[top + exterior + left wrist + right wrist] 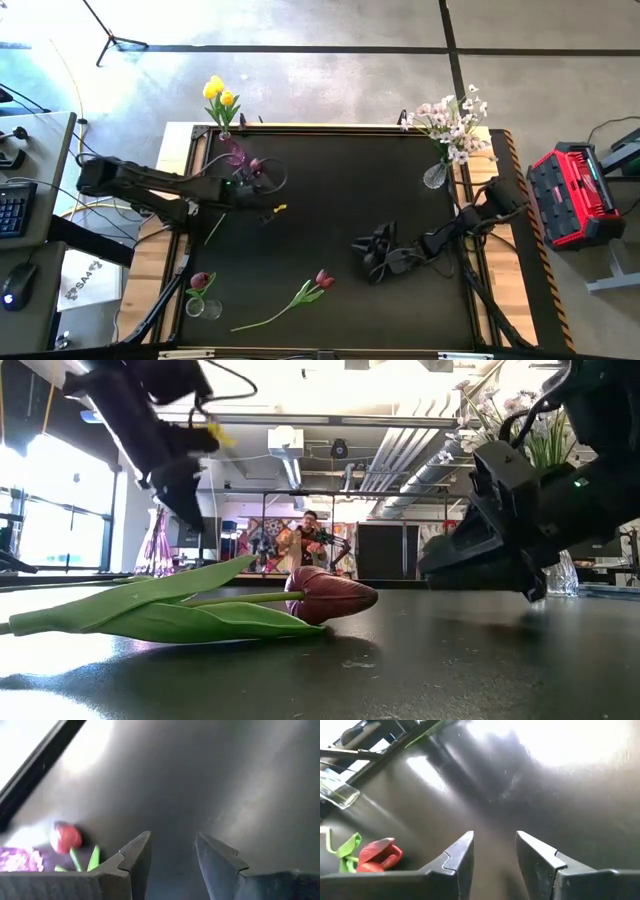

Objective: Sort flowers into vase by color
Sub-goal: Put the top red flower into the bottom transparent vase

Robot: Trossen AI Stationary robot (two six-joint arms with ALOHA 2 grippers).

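A dark red tulip (pixel 322 279) lies on the black mat, head toward the right and stem running to the near left; in the low view (pixel 330 595) it fills the foreground. Another red tulip (pixel 200 282) stands in a small glass vase (pixel 207 308) at the near left. Yellow tulips (pixel 220 95) stand at the far left, and pale pink-white blossoms (pixel 455 122) in a glass vase (pixel 435 176) at the far right. My left gripper (pixel 275 210) is open above the mat's left half. My right gripper (pixel 375 257) is open, low over the mat to the right of the lying tulip (pixel 377 855).
A purple vase (pixel 235 153) stands at the far left, under the left arm. In the left wrist view a red tulip head (pixel 65 838) shows beside a purple thing (pixel 20 859). A red case (pixel 570 195) sits off the table's right. A person (pixel 310 540) stands in the room behind.
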